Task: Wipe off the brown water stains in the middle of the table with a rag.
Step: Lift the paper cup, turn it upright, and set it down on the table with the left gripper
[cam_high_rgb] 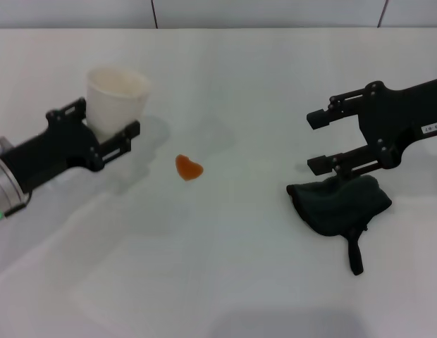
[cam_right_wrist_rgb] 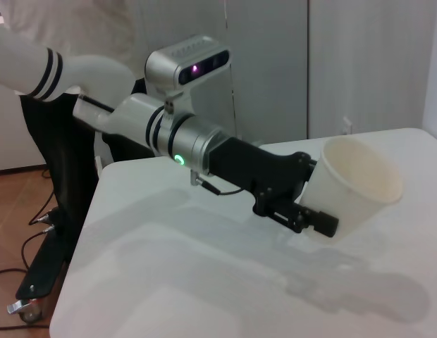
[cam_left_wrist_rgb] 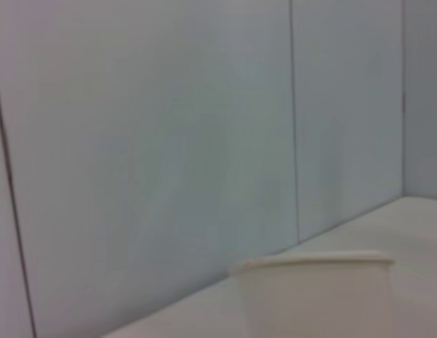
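The brown water stain [cam_high_rgb: 188, 167], a small orange-brown heart-shaped blot, lies on the white table [cam_high_rgb: 225, 267] near the middle. The dark green-black rag [cam_high_rgb: 340, 203] lies bunched on the table at the right, its strap-like tail toward me. My right gripper [cam_high_rgb: 318, 141] is open just behind the rag, its nearer finger at the rag's far edge. My left gripper [cam_high_rgb: 108, 117] is at the left, shut on a pale cream cup [cam_high_rgb: 118, 95], left of the stain. The right wrist view shows that cup [cam_right_wrist_rgb: 356, 184] held tilted above the table [cam_right_wrist_rgb: 169, 282].
A grey panelled wall [cam_left_wrist_rgb: 169, 141] stands behind the table's far edge. The cup's rim [cam_left_wrist_rgb: 314, 262] shows in the left wrist view. The robot's body and a camera [cam_right_wrist_rgb: 187, 63] show past the table's edge in the right wrist view.
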### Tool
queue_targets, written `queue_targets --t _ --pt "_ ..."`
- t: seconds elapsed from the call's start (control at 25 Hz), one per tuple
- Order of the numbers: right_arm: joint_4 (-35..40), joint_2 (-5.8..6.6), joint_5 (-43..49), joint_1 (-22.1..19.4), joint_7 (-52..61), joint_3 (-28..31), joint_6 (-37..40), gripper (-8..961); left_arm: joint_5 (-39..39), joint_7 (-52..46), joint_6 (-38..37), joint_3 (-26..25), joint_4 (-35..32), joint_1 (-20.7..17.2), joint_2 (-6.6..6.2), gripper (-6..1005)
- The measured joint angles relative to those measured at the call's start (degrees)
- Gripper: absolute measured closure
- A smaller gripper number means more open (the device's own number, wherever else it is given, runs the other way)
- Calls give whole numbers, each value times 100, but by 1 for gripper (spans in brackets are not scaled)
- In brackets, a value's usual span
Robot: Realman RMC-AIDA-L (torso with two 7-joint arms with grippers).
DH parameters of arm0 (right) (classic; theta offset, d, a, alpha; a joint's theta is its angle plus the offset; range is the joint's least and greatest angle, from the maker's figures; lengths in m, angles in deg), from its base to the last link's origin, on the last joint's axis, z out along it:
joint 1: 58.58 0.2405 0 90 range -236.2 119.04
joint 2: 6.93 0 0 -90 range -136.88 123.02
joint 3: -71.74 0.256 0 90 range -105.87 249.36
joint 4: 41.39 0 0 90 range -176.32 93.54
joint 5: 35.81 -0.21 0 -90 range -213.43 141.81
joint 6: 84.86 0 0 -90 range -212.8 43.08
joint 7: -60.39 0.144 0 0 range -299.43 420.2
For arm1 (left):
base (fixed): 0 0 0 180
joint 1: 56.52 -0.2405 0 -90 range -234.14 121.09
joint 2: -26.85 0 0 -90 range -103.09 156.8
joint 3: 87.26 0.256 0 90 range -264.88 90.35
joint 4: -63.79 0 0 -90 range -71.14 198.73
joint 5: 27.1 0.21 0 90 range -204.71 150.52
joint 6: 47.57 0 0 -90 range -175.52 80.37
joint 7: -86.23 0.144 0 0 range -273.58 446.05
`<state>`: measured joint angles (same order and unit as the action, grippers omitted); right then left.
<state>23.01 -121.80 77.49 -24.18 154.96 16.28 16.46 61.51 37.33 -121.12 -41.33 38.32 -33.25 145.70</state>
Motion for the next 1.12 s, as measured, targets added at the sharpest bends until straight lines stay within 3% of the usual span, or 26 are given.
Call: queue_targets --t 0.44,1.12 --pt "-4 -9 -19 -122 -25 4 1 257 -628 1480 632 -6 1165 -28 28 324" --pt "5 -18 -19 -122 -22 0 -9 261 -732 2185 872 -5 1591 37 60 314"
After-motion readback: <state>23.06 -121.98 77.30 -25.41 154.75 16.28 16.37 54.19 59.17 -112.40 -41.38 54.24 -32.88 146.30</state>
